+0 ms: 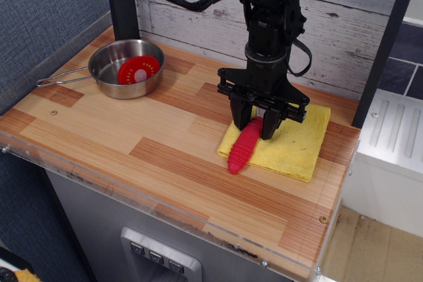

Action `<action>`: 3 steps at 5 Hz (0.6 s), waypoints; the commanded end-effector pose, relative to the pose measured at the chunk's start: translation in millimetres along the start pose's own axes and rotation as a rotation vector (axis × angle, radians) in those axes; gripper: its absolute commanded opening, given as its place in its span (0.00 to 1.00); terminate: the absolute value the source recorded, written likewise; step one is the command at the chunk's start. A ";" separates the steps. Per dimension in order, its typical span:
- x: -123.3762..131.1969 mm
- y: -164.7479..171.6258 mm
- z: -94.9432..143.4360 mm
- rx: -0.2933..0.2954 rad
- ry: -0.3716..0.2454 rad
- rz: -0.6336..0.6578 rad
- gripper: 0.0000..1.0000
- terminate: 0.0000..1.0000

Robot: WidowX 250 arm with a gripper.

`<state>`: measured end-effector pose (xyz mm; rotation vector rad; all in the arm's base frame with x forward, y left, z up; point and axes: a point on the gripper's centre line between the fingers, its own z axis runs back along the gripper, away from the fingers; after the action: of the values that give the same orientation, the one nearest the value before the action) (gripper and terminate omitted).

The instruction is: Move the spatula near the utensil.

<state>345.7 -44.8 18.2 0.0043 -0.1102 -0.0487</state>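
The spatula (243, 147) has a thick red ribbed handle and lies on a yellow cloth (291, 140) at the right of the table; its metal head is hidden under my gripper. My gripper (254, 124) points straight down, its fingers closed against the upper end of the red handle. The utensil, a shiny steel saucepan (125, 67) with a thin wire handle pointing left, stands at the back left, far from the spatula.
A red round disc (139, 70) lies inside the saucepan. A black post (121, 1) stands behind the pan. The white plank wall runs along the back. The table's front edge has a clear plastic lip (165, 211).
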 end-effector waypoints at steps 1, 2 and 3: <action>8.8 0.4 7.7 -0.008 -0.027 -0.009 0.00 0.00; 9.8 -0.4 6.3 -0.007 -0.014 -0.024 0.00 0.00; 12.1 -0.2 10.2 -0.012 -0.005 -0.057 0.00 0.00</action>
<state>347.1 -47.7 20.3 -0.0061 -0.0734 -0.1073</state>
